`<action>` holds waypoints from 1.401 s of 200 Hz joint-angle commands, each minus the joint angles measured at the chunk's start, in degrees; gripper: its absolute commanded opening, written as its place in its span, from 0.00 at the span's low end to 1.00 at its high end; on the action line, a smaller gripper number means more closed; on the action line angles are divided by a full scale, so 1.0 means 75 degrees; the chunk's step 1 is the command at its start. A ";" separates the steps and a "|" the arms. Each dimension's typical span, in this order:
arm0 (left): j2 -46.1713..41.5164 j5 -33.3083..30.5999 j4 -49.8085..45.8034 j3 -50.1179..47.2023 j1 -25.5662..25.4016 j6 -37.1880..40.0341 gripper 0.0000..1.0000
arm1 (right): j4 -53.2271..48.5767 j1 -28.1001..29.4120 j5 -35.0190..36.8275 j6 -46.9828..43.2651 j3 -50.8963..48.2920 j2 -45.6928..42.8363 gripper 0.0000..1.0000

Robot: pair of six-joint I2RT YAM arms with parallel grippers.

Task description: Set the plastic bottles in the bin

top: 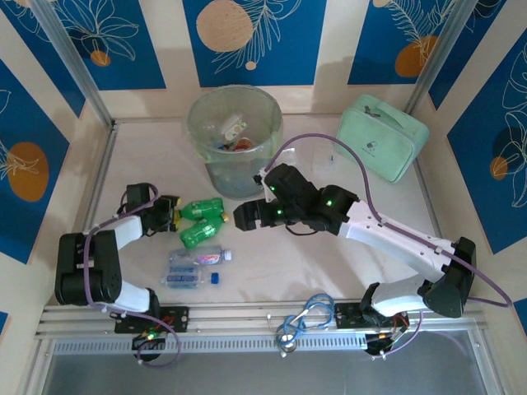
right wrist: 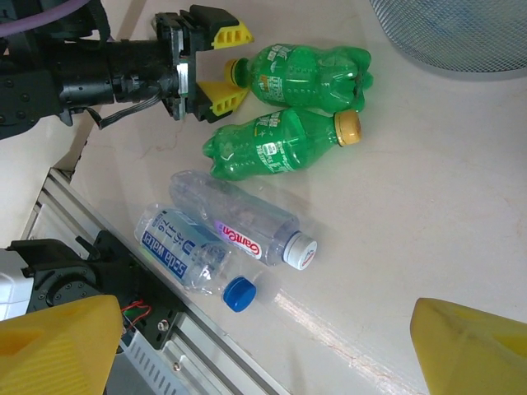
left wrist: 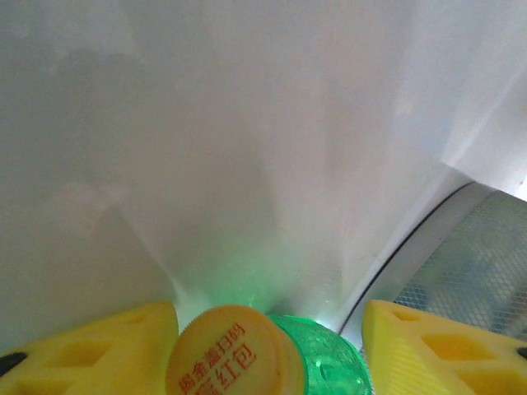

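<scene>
Left gripper (top: 169, 216), mine, jaws apart, straddles a green bottle (top: 203, 211) mid-table; some bottles (top: 236, 136) already in bin (top: 202, 152), far edge. Left wrist: cap (left wrist: 226, 350) between fingers (left wrist: 107, 350), unclamped. Right wrist: right gripper (right wrist: 263, 346) wide apart, empty; four still to bin.

Clear bottle (right wrist: 240, 220) reads Ganten; green bottle's cap (left wrist: 222, 354), 红包.

Top view: you get bright, even overhead light on the surface (top: 329, 271), with soft shadows beneath the arms (top: 395, 239). Left wrist: hazy and washed out, and the green bottle (left wrist: 325, 362) casts a green glow. Right wrist: sharp, with faint glare low on the surface. The right end effector (right wrist: 263, 329) pads (right wrist: 58, 346) are blurred.
</scene>
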 commanded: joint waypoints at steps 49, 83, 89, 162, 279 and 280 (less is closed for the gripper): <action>0.0326 0.0048 -0.0050 0.0353 0.0060 0.0191 0.45 | -0.0089 0.0055 0.0078 -0.0010 0.0291 -0.0009 0.91; 0.0201 0.0078 -0.0180 0.0487 0.0066 0.0284 0.39 | -0.0089 0.0062 0.0154 -0.0022 0.0295 -0.0041 0.90; 0.0165 0.0087 -0.0196 0.0521 0.0059 0.0316 0.38 | -0.0089 0.0064 0.0170 -0.0022 0.0305 -0.0050 0.90; -0.1214 0.0098 -0.1289 0.1533 0.0075 0.1154 0.31 | -0.0077 0.0051 0.0195 -0.0068 0.0605 -0.0432 0.90; -0.2467 0.1062 -0.3550 0.6028 0.0032 0.2753 0.28 | 0.0064 -0.1523 -0.1666 0.0327 0.1557 -0.1389 0.93; -0.2447 0.1097 -0.3558 0.6084 0.0016 0.2764 0.28 | 0.0075 -0.1538 -0.1679 0.0334 0.1558 -0.1396 0.93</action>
